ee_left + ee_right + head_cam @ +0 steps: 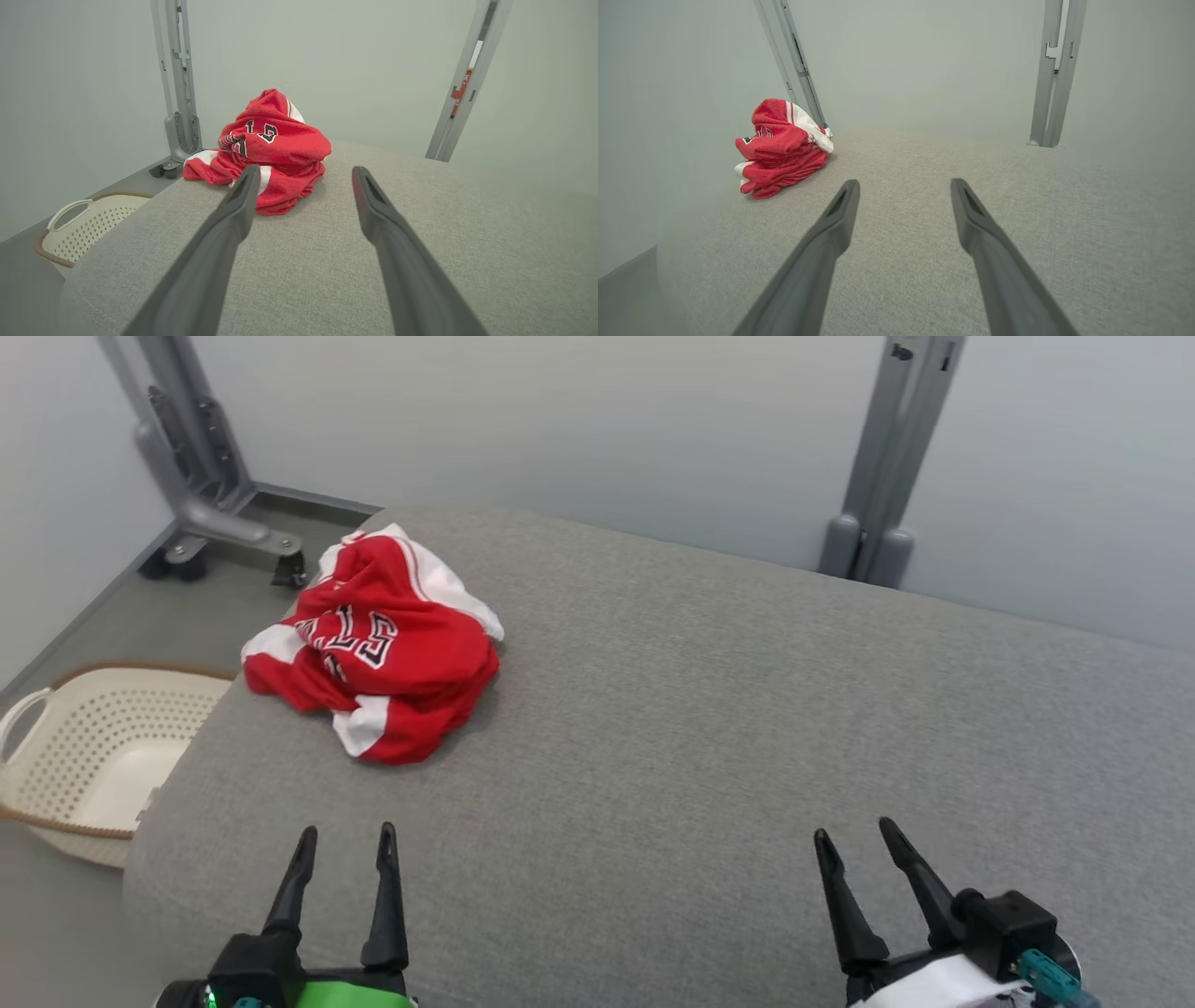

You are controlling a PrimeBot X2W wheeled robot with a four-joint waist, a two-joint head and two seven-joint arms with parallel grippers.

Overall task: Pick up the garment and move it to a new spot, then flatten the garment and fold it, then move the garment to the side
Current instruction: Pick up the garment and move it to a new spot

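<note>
The garment [378, 649] lies crumpled in a heap at the far left corner of the grey pad [709, 709], close to the edge beside the basket [103, 747]. The left gripper [347, 831] and right gripper [852, 829] both stand parted and empty, well short of it. Expect light, limp, somewhat slick fabric (a sports jersey, judging by the lettering). Pinch a raised top fold, since a single thin layer may slip free.

Cream basket [93, 728] sits beside grey padded table [747, 756].
</note>
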